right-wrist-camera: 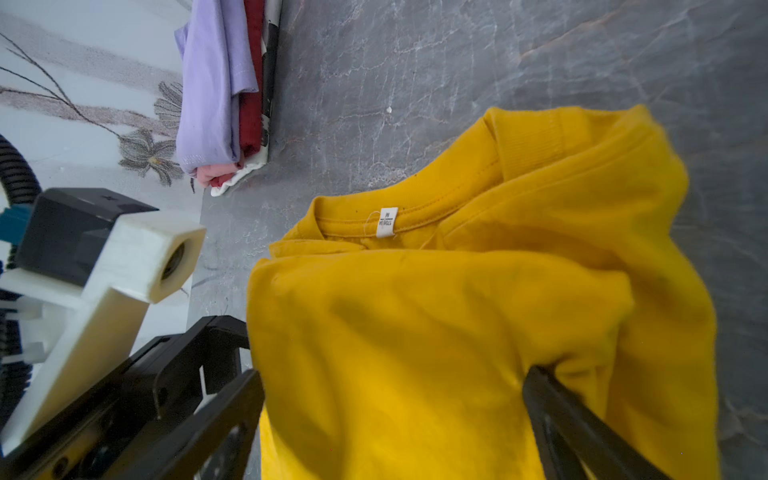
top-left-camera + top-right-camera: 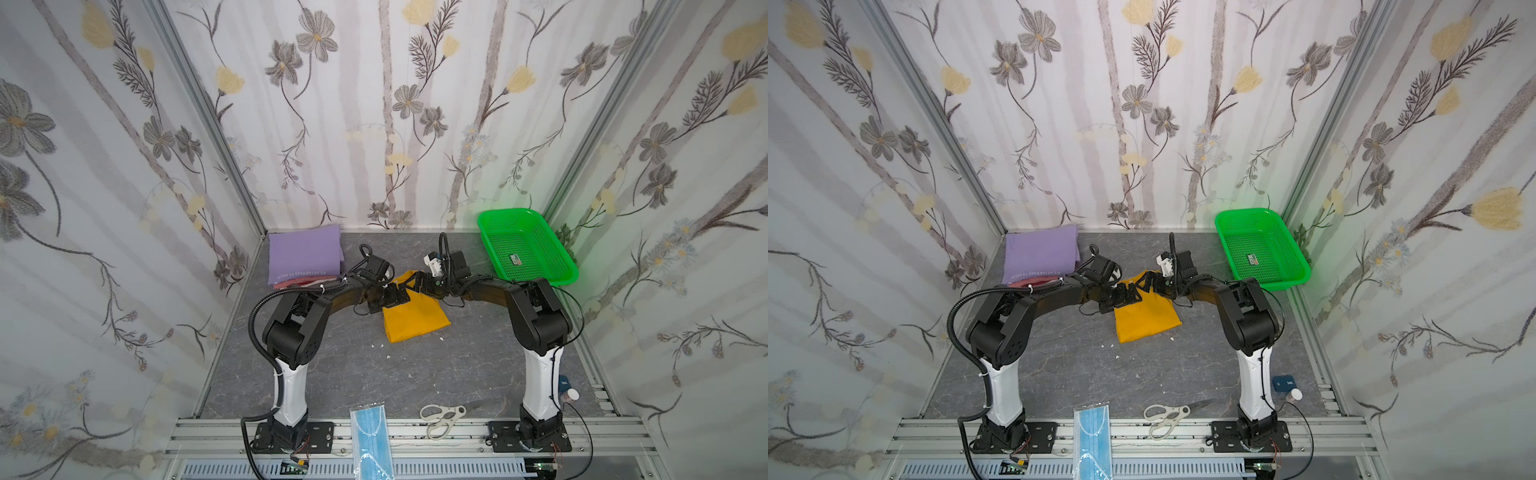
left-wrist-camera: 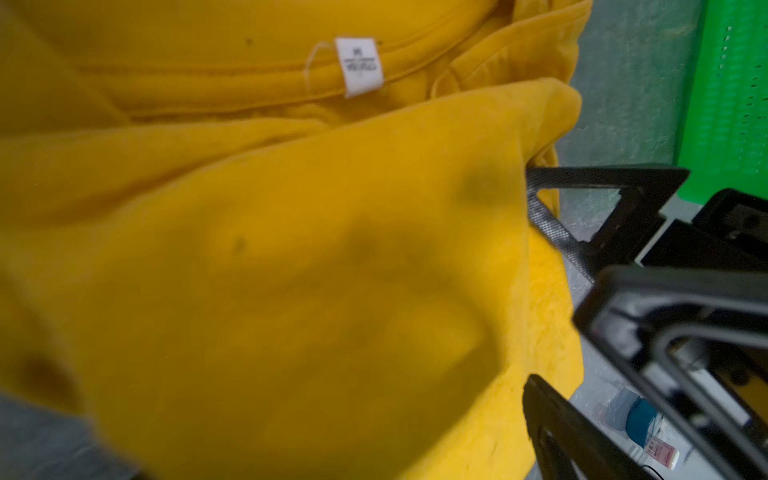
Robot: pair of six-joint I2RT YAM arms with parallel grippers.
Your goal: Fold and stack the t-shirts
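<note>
A mustard-yellow t-shirt (image 2: 415,318) (image 2: 1148,320) lies partly folded mid-table, its collar label (image 1: 386,222) facing up. Both grippers meet at its far edge. My left gripper (image 2: 392,297) is open; in the left wrist view yellow cloth (image 3: 291,249) drapes over it, so only one finger (image 3: 540,415) shows. My right gripper (image 1: 390,386) is open, its fingers wide apart with cloth lying loose between them. At the back left sits a folded stack, with a lilac t-shirt (image 2: 303,253) (image 1: 212,83) on top and red (image 1: 251,83) and white (image 1: 237,183) ones beneath.
A green mesh basket (image 2: 511,212) stands at the back right against the wall. Scissors (image 2: 440,417) and a blue face mask (image 2: 370,436) lie at the front rail. A small bottle (image 2: 570,395) sits by the right arm's base. Walls close in three sides.
</note>
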